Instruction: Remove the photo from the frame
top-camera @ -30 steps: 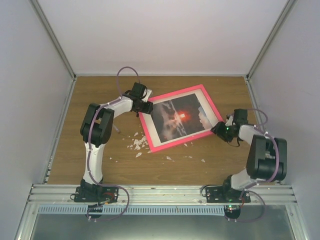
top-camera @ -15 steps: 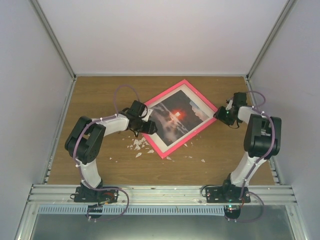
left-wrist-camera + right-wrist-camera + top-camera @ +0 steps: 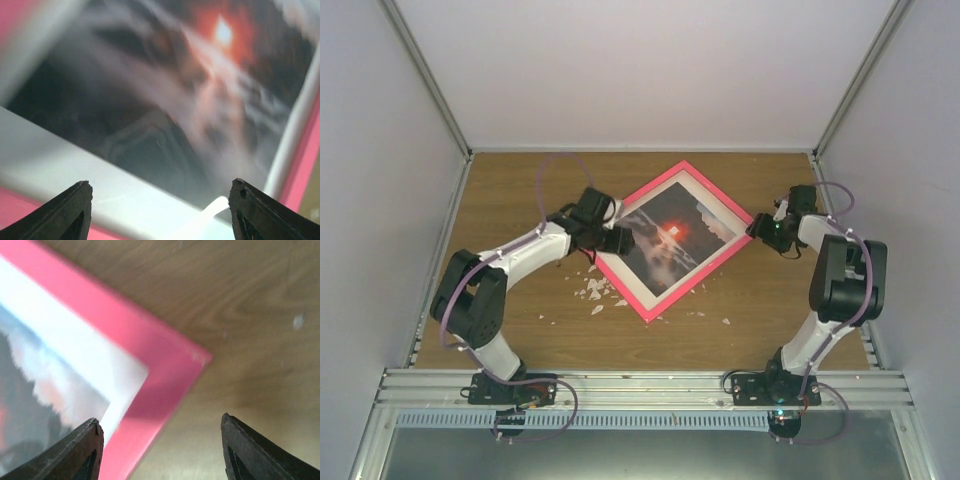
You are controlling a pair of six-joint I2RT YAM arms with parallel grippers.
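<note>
The pink-red frame (image 3: 717,190) lies face up on the wooden table, turned like a diamond. Inside it shows the photo (image 3: 665,245) with its red sun, ringed by a white mat. My left gripper (image 3: 620,240) hovers over the frame's left side. In the left wrist view its jaws (image 3: 160,186) stand wide apart over the photo (image 3: 200,90) and the white mat (image 3: 75,160), holding nothing. My right gripper (image 3: 761,228) is at the frame's right corner. In the right wrist view the gripper (image 3: 160,420) is open, with the pink corner (image 3: 170,360) below and between the fingers.
White crumbs (image 3: 594,290) are scattered on the table (image 3: 520,200) just left of the frame's lower corner, with a few more (image 3: 725,321) to the right. Pale enclosure walls stand at the back and both sides. A metal rail (image 3: 640,385) runs along the near edge.
The frame has turned counter-clockwise into a diamond and shifted slightly left. Both grippers have opened wider. The left gripper has risen and the right gripper has moved back to the right corner.
</note>
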